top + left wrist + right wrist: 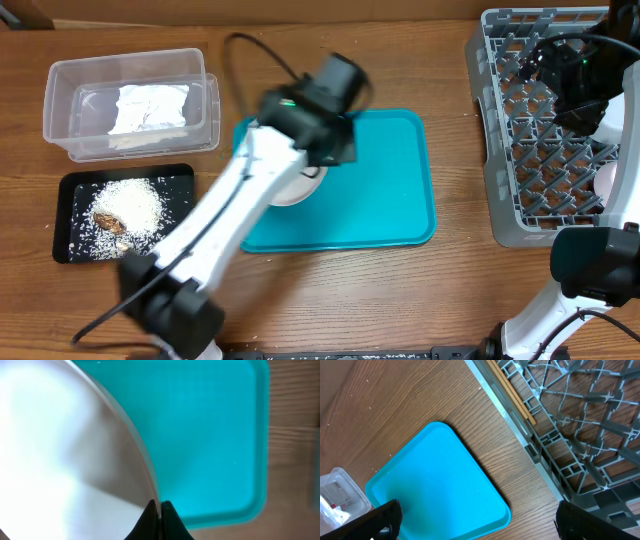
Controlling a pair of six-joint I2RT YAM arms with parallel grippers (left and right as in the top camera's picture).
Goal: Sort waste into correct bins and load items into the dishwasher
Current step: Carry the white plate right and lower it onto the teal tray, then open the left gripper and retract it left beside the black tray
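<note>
Overhead, a brown wooden worktop [400,300] is carrying everything. My left arm [220,230] is stretching, blurred, from the near edge diagonally toward the teal tray [390,190]. My left gripper [312,160] is hanging over the round white plate [290,190] at that tray's left edge. Well off to this gripper's left, the clear tub [70,90] is holding the crumpled white napkin [150,108]. Nearer to me, the black tray [75,190] is carrying white rice [135,200] and a brown lump [110,222]. Far to the gripper's right the grey dish rack [510,200] is sitting, with my right arm [585,85] bending above it.

In the left wrist view, my black fingertips [147,520] are pinching together on the plate's rim. The plate is filling everything left of the gripper, the teal tray is spreading beyond it, and a strip of worktop is showing at the right.

In the right wrist view, my right gripper [477,522] is standing wide and holding nothing, its dark fingers [380,520] sitting at the two lower corners. Between them a corner of the teal tray is lying on bare worktop. Ahead and to the right, the rack's lattice is spreading out, with the wooden chopsticks [512,395] lying along its near rim. A corner of the clear tub is showing beside the left finger.
</note>
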